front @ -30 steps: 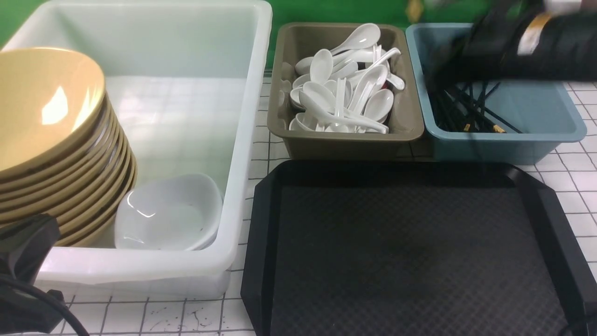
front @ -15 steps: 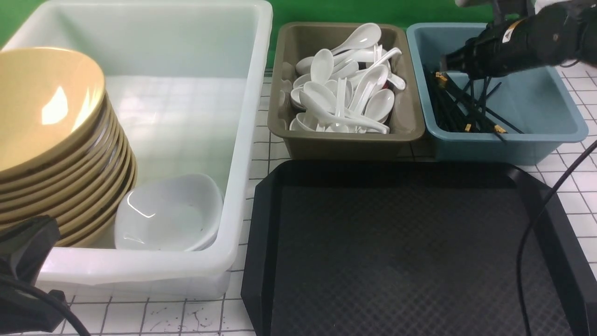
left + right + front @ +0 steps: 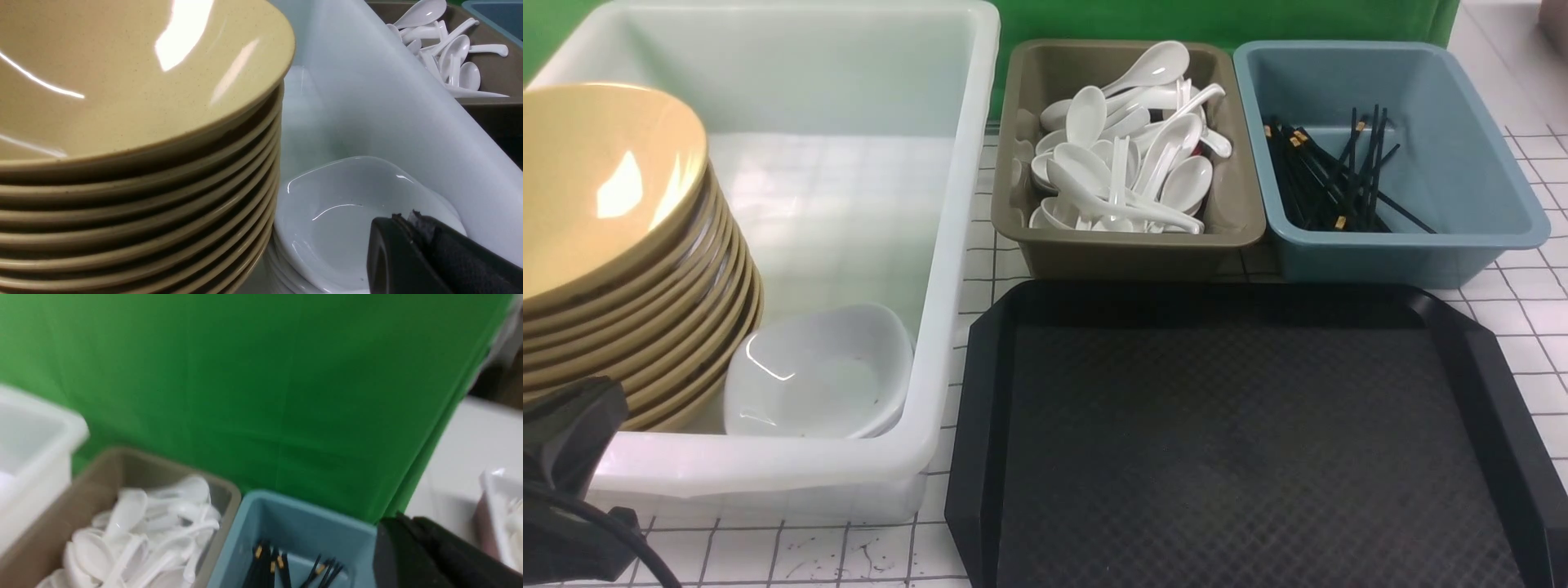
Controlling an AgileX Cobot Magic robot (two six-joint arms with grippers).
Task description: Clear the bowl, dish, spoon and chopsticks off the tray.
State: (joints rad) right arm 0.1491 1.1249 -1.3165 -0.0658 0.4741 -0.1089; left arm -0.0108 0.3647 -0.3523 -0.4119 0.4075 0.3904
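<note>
The black tray (image 3: 1241,457) lies bare at the front right. A stack of yellow bowls (image 3: 596,188) leans in the white tub, the top bowl (image 3: 122,73) facing up. The white dish (image 3: 821,376) rests beside the stack, on other white dishes (image 3: 347,212). White spoons (image 3: 1127,155) fill the olive bin; I cannot tell the task's spoon from the others. Black chopsticks (image 3: 1327,175) lie in the blue bin. My left gripper (image 3: 404,218) is shut and empty, at the tub's near left corner. My right gripper (image 3: 402,520) is shut and empty, up beside the blue bin, and is outside the front view.
The white tub (image 3: 964,204) stands at the left. The olive bin (image 3: 1127,245) and the blue bin (image 3: 1405,253) stand behind the tray. My left arm (image 3: 564,457) sits at the tub's near left corner. A green backdrop (image 3: 245,375) closes the far side.
My right arm hung over the blue bin and has now left the front view. The chopsticks in the bin have shifted and lie still. The left arm has not moved.
</note>
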